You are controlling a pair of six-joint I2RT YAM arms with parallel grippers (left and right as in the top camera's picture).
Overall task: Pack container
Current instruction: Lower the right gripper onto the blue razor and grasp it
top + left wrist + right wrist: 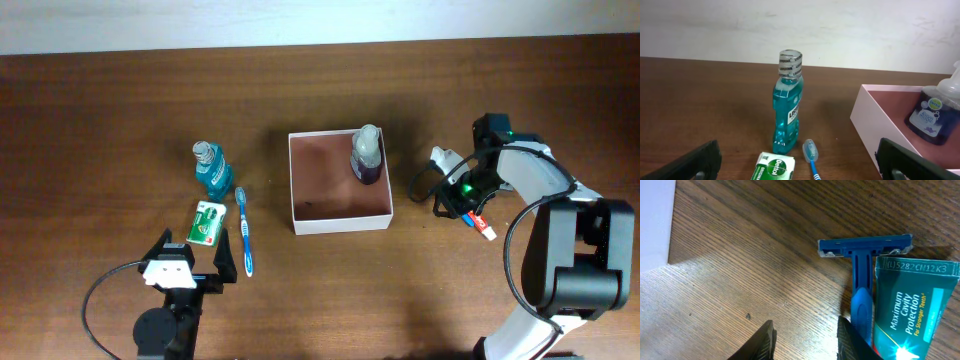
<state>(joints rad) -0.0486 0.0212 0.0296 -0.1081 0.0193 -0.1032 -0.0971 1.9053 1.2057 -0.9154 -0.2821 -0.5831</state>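
Scene: Two robot arms work a wooden bench strewn with toiletries, midway through a packing job.
Container: It sits well to the left of the right hand, and ahead and to the right of the left hand, open top up.
Packed: One pump bottle stands upright in the container's far right corner. The rest of the reddish floor is bare.
Near the left hand: A mouthwash, a soap box and a toothbrush wait on the bench just ahead of it, the toothbrush nearest the container.
Near the right hand: A razor and a toothpaste lie side by side, touching, just right of its fingers.
Right hand: Low over the bench, fingers partly apart with only bare wood between them. It grasps nothing, and its right finger sits against the razor handle.
Left hand: Released, fingers spread wide and empty, parked short of its items.
Progress: Early, by the look of it, with one item in and five out.
Next, as a guess: The razor, which looks thin, flat and awkward to pinch off the wood.
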